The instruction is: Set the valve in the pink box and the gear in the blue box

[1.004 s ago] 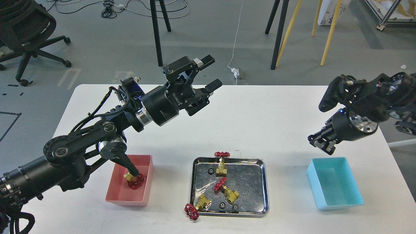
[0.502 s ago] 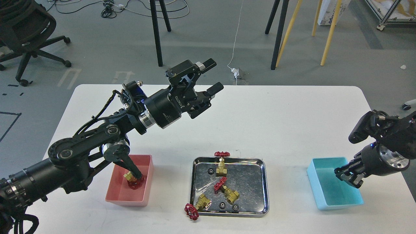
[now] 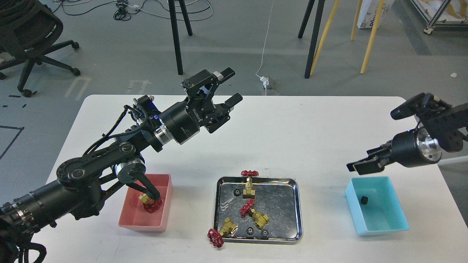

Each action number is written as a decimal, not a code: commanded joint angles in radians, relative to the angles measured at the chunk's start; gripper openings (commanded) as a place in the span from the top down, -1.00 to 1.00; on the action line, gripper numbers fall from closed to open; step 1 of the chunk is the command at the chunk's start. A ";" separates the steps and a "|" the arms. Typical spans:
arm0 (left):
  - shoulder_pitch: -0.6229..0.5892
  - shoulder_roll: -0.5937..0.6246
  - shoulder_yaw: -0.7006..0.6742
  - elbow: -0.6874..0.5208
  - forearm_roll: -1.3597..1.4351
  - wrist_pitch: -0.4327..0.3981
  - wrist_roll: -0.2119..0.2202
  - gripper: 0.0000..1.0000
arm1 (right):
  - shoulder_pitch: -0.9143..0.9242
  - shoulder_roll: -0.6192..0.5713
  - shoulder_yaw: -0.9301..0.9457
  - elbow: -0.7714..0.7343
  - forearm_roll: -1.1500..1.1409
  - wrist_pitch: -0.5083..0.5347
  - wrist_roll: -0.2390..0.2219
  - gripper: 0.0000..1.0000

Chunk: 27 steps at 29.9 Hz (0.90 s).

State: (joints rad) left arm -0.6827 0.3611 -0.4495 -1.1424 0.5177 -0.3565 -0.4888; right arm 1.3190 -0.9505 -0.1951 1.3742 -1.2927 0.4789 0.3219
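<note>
You're looking down on a white table [image 3: 292, 135] on a grey floor, with the steel tray [image 3: 298, 208] at front centre as your landmark. Beyond the table, black and yellow stand legs, loose cables, and an office chair [image 3: 25, 40] far left of the tray. Left of the tray, the pink box [image 3: 162, 215] holds a valve [image 3: 150, 203], partly hidden by the left arm's linkage crossing in front of it. Right of the tray, the blue box [image 3: 396, 219] holds a gear [image 3: 364, 199] near its far left corner. In the tray you've got two valves and a few small black gears, too tiny to count surely; a third valve [image 3: 220, 233] hangs over the tray's front left corner, red wheel on the table, and another wheel pokes past the far rim. Left gripper [image 3: 230, 87] sits high behind and left of the tray, fingers spread wide, nothing between them. Right gripper [image 3: 360, 164] hovers just above the blue box's far edge, right of the tray; it's seen side-on and dark, so you can't tell its spread. Both arms are cut off at the picture edges.
</note>
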 commanded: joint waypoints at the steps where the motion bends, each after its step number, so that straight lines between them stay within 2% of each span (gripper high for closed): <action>1: -0.018 0.012 -0.067 0.027 -0.004 -0.042 0.000 -0.58 | -0.020 0.047 0.144 -0.091 0.452 -0.104 0.006 -0.85; 3: -0.038 0.025 -0.106 0.033 -0.024 -0.132 0.000 -0.59 | -0.027 0.082 0.218 -0.168 0.750 -0.132 0.008 -0.88; 6: -0.116 0.042 -0.120 0.081 -0.105 -0.132 0.000 -0.59 | -0.038 0.156 0.305 -0.309 1.143 -0.112 0.011 -0.89; 9: -0.167 0.042 -0.109 0.191 -0.208 -0.132 0.000 -0.59 | -0.049 0.209 0.350 -0.392 1.376 -0.016 0.016 -0.90; 10: -0.182 0.042 -0.109 0.234 -0.226 -0.132 0.000 -0.59 | -0.059 0.226 0.361 -0.412 1.410 0.010 0.019 -0.91; 15: -0.198 0.003 -0.123 0.412 -0.242 -0.132 0.000 -0.59 | -0.156 0.343 0.424 -0.587 1.452 0.010 0.071 -0.96; 18: -0.195 -0.031 -0.127 0.472 -0.246 -0.132 0.000 -0.59 | -0.213 0.401 0.460 -0.670 1.454 0.010 0.074 -0.97; 27: -0.182 -0.080 -0.135 0.487 -0.318 -0.132 0.000 -0.59 | -0.314 0.495 0.580 -0.698 1.452 0.010 0.074 -0.97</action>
State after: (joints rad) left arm -0.8656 0.3056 -0.5844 -0.6566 0.2066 -0.4887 -0.4888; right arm 1.0215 -0.4727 0.3449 0.6868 0.1605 0.4887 0.3955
